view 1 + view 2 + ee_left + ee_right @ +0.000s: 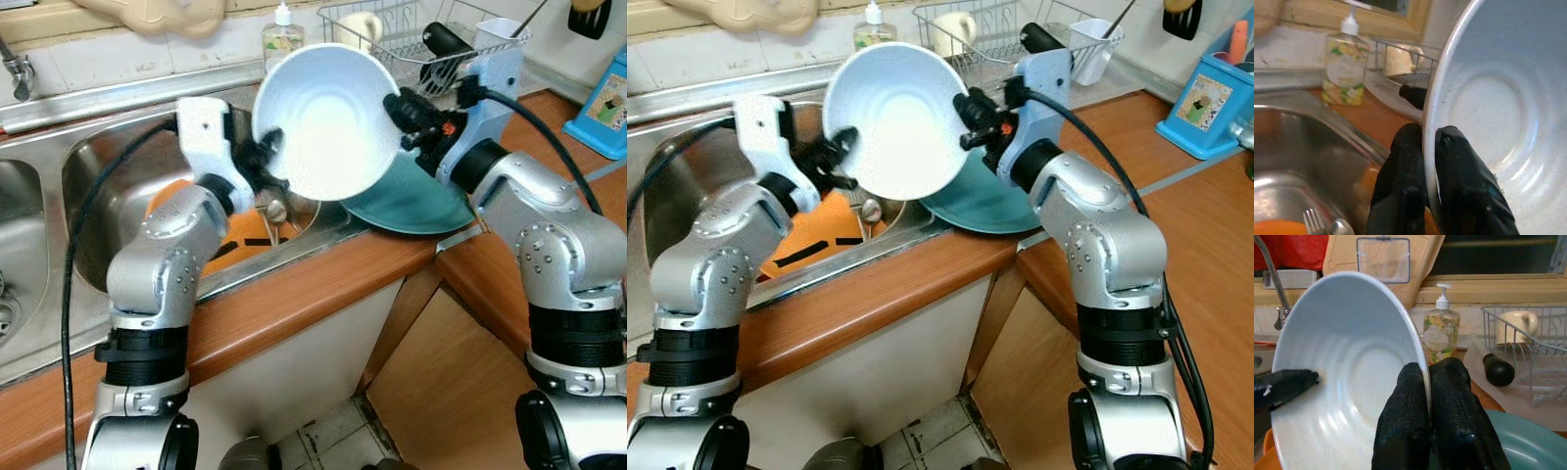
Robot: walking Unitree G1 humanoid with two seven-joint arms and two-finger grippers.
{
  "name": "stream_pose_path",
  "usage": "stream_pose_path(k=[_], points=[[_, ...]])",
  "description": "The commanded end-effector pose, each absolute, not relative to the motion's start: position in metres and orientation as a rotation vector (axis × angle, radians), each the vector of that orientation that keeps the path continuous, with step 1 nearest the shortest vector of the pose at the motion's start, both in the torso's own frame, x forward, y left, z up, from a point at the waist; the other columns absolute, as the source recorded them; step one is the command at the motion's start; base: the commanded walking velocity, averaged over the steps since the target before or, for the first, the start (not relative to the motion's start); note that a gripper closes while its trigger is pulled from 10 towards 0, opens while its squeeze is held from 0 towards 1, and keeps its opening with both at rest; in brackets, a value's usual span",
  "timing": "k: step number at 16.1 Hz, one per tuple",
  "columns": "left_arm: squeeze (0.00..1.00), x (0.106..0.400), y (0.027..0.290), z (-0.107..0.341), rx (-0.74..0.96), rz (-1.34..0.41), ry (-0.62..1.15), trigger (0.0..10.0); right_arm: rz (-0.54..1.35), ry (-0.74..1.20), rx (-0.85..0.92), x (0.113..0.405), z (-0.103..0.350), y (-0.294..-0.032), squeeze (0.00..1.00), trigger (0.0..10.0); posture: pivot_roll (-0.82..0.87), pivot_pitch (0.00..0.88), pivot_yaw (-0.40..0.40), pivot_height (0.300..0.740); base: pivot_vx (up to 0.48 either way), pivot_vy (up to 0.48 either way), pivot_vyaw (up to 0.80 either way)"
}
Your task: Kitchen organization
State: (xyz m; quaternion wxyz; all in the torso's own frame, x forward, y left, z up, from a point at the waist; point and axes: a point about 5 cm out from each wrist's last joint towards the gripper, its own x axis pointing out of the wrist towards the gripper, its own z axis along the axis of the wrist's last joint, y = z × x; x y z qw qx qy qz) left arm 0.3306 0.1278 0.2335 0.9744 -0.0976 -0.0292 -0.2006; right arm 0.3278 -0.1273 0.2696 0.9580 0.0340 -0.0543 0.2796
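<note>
Two grippers are clamping the white bowl (328,122) by opposite rims, the left gripper (263,157) and right gripper (407,110) holding it tilted above the sink (98,157) edge. You are mid-transfer; next, probably release one side, then carry it toward the dish rack (411,39) at the worktop's far edge.

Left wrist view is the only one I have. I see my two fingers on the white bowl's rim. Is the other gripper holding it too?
Observer: Yes, the right gripper pinches the opposite rim of the white bowl.
Operator: What is under the bowl?
Observer: A teal plate lies on the counter edge beside the sink.
Operator: Is the bowl level?
Observer: No, it is tilted, its opening facing the head camera; the left gripper pinches its lower left rim.
</note>
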Motion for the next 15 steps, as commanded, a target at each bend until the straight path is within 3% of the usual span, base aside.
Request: stream_pose_path(k=[1, 2, 3, 9, 10, 11, 15], points=[[0.0, 0.333, 0.128, 0.229, -0.185, -0.4, -0.027, 0.0, 0.567, -0.195, 0.051, 0.323, 0.285, -0.129, 0.0, 10.0, -0.04, 0.026, 0.03, 0.74, 0.0, 0.0, 0.0], [0.0, 0.334, 0.131, 0.232, -0.201, -0.375, -0.043, 0.0, 0.564, -0.192, 0.049, 0.323, 0.284, -0.129, 0.0, 10.0, -0.04, 0.024, 0.03, 0.74, 0.0, 0.0, 0.0], [0.0, 0.336, 0.135, 0.235, -0.218, -0.353, -0.059, 0.0, 0.562, -0.22, 0.053, 0.323, 0.285, -0.129, 1.0, 10.0, -0.04, 0.022, 0.029, 0.74, 0.0, 0.0, 0.0], [0.0, 0.34, 0.155, 0.254, -0.277, -0.26, -0.149, 0.0, 0.649, -0.197, 0.061, 0.316, 0.282, -0.12, 1.0, 10.0, -0.04, 0.01, 0.023, 0.74, 0.0, 0.0, 0.0], [0.0, 0.344, 0.17, 0.256, -0.268, -0.184, -0.17, 0.0, 0.69, -0.184, 0.018, 0.312, 0.278, -0.113, 1.0, 10.0, -0.05, 0.006, 0.021, 0.74, 0.0, 0.0, 0.0], [0.0, 0.349, 0.189, 0.249, -0.165, -0.06, -0.126, 0.0, 0.712, -0.141, -0.039, 0.309, 0.273, -0.11, 1.0, 10.0, -0.05, 0.005, 0.021, 0.74, 0.0, 0.0, 0.0], [0.0, 0.357, 0.208, 0.223, 0.011, 0.029, 0.001, 0.0, 0.754, -0.07, -0.176, 0.305, 0.258, -0.104, 1.0, 10.0, -0.05, 0.0, 0.019, 0.74, 0.0, 0.0, 0.0]])
